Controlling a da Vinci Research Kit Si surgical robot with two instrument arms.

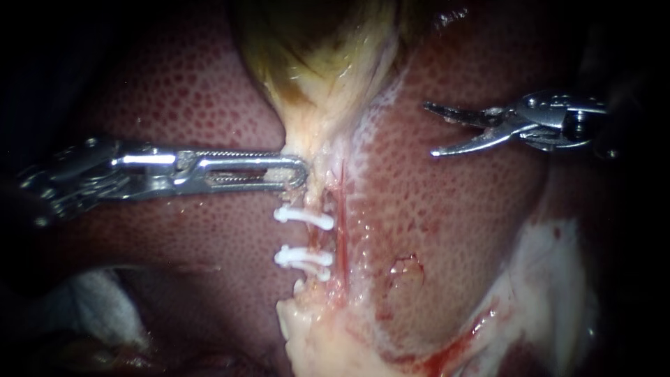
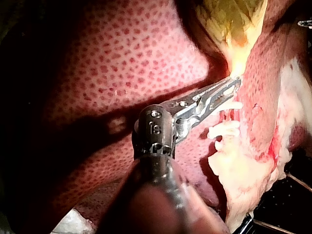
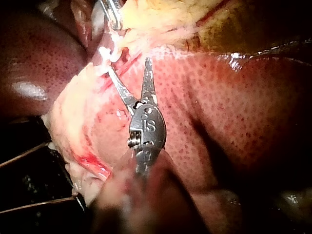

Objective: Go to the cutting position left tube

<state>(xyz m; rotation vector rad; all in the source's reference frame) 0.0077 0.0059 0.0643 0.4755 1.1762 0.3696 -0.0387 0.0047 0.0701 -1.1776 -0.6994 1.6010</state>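
The yellow-green gallbladder (image 1: 321,49) narrows to a pale neck. My left instrument (image 1: 301,171) has its jaws shut on that neck, which also shows in the left wrist view (image 2: 234,85). Below the grip, the pale left tube (image 1: 315,237) carries white clips: an upper clip (image 1: 303,217) and a close lower pair (image 1: 303,257). A thin red tube (image 1: 343,230) runs just right of it. My right instrument (image 1: 429,129) hovers over the liver (image 1: 447,209), well right of both tubes, its thin curved blades open. In the right wrist view its blades (image 3: 129,66) point toward the clips (image 3: 105,52).
Mottled red liver surrounds the tubes. Pale fatty tissue (image 1: 321,342) lies below the clips, and a whitish, bloodstained patch (image 1: 551,279) sits at the lower right. White gauze (image 1: 91,300) sits at the lower left. A small raw spot (image 1: 406,269) marks the liver.
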